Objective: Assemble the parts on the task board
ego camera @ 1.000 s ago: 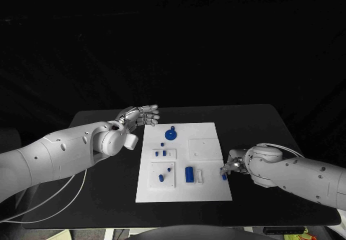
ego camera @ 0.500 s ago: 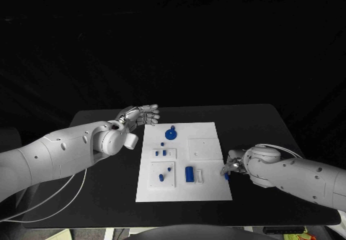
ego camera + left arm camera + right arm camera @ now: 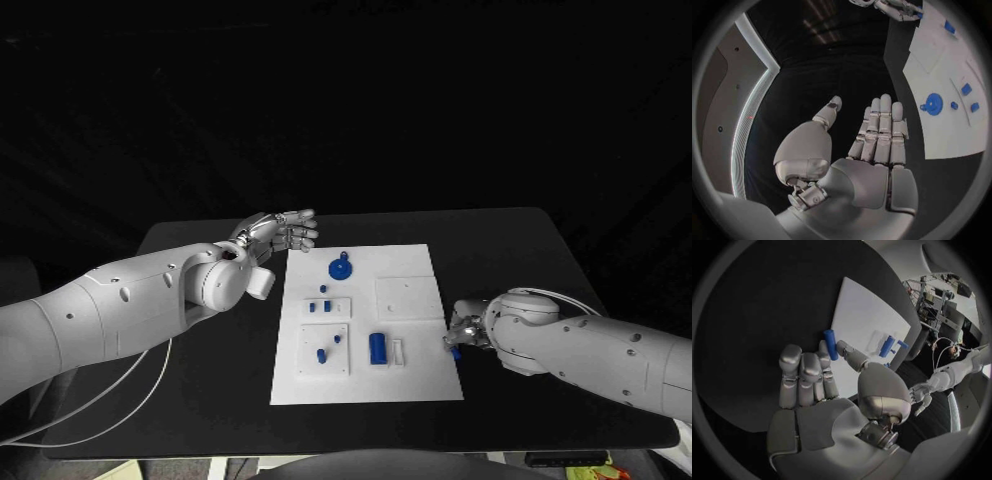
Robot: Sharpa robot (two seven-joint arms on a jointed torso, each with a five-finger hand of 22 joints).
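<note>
Up close, right robot hand (image 3: 826, 385) pinches blue peg (image 3: 830, 344).

Bare black table (image 3: 519, 250) beyond the right hand (image 3: 464, 335); left hand (image 3: 281, 231) beside the task board (image 3: 411, 385)'s far corner.

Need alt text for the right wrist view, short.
The right hand pinches a small blue cylindrical part between thumb and a finger, above the black table at the edge of the white task board. More blue parts stand on the board farther off.
</note>
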